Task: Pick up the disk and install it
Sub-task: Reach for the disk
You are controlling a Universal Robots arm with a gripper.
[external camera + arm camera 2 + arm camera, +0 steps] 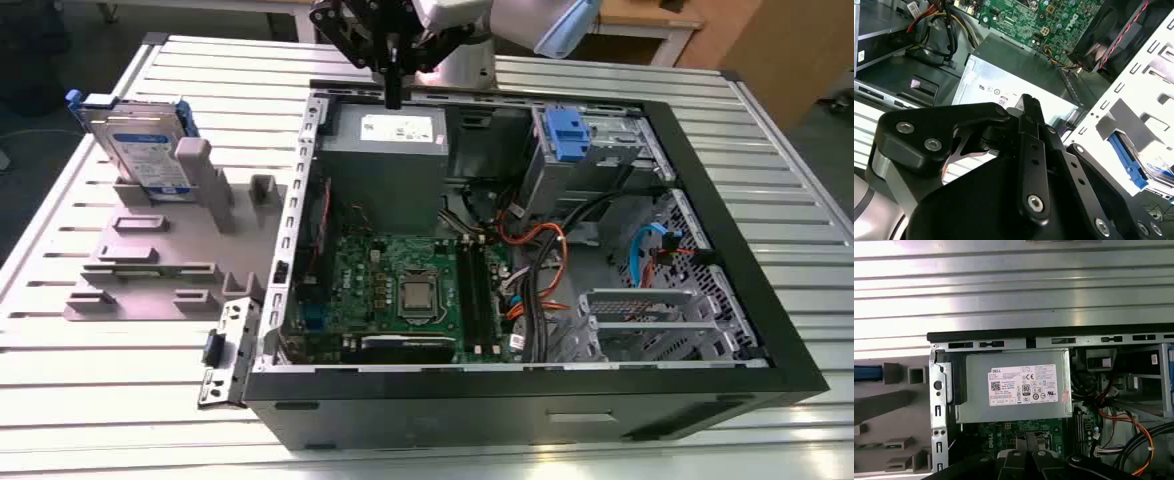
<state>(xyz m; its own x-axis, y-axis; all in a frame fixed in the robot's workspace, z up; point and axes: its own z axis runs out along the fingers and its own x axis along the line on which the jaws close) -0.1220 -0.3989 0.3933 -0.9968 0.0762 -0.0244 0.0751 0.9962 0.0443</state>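
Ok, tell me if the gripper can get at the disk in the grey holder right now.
Probably yes. The disk stands upright in the grey holder outside the computer case, its top edge bare. The gripper hangs above the power supply, and nothing stands between them.

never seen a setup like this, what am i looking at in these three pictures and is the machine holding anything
It is a robot arm with a black gripper, seen in the exterior view from a camera off the arm. The two wrist views come from cameras riding on the arm. On the slatted metal table lies an open computer case; the gripper hangs over its grey power supply box, shut and holding nothing. The disk, silver with blue rails, stands in a grey holder at the exterior view's left, untouched.
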